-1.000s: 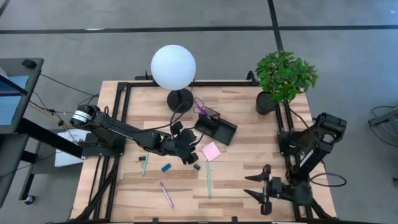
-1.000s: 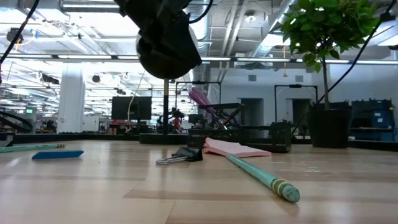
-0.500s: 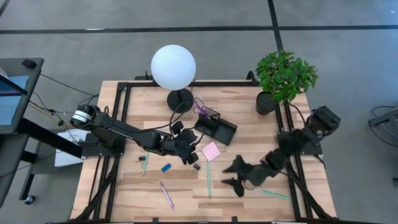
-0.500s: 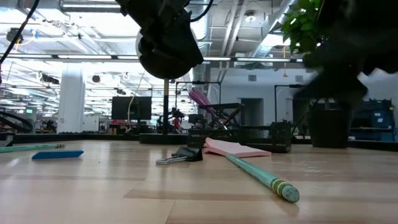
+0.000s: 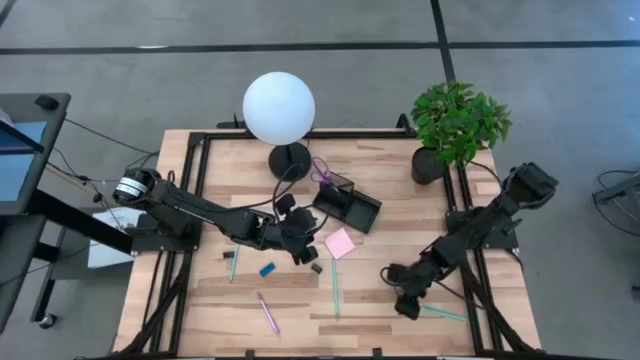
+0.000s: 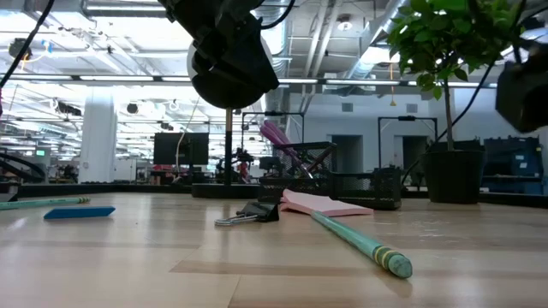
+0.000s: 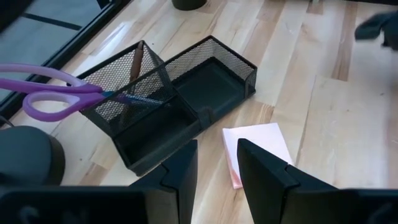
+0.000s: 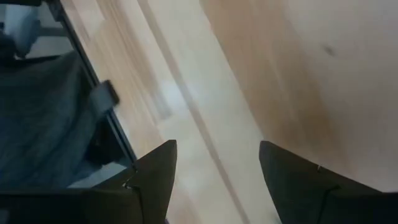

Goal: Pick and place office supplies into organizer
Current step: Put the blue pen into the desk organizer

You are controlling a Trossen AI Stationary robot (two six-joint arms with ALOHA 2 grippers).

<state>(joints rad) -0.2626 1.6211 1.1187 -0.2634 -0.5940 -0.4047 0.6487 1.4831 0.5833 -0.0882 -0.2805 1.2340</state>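
Observation:
My left gripper (image 5: 301, 246) hovers open above the table, just left of the pink sticky-note pad (image 5: 340, 243), which lies flat; in its wrist view the fingers stand short of the pad (image 7: 258, 149). The black mesh organizer (image 5: 347, 205) stands beyond, purple-handled scissors (image 7: 46, 99) sticking up out of its cup section. My right gripper (image 5: 405, 297) is open over bare wood right of a teal pen (image 5: 335, 290). A second teal pen (image 5: 440, 312) lies beside it. A black clip (image 5: 316, 268), blue block (image 5: 267, 269), purple pen (image 5: 268, 313) and third teal pen (image 5: 232, 263) lie on the table.
A lamp with a white globe (image 5: 279, 107) and round black base stands at the far edge, a potted plant (image 5: 455, 125) at the far right corner. Black frame rails (image 5: 190, 200) run along the table's sides. Bare wood lies along the near edge.
My right gripper swung from the near right corner toward the table's middle, close to the teal pen, then drew back a little to the right and turned. A teal pen near the right corner came into view once it left. My left arm kept still.

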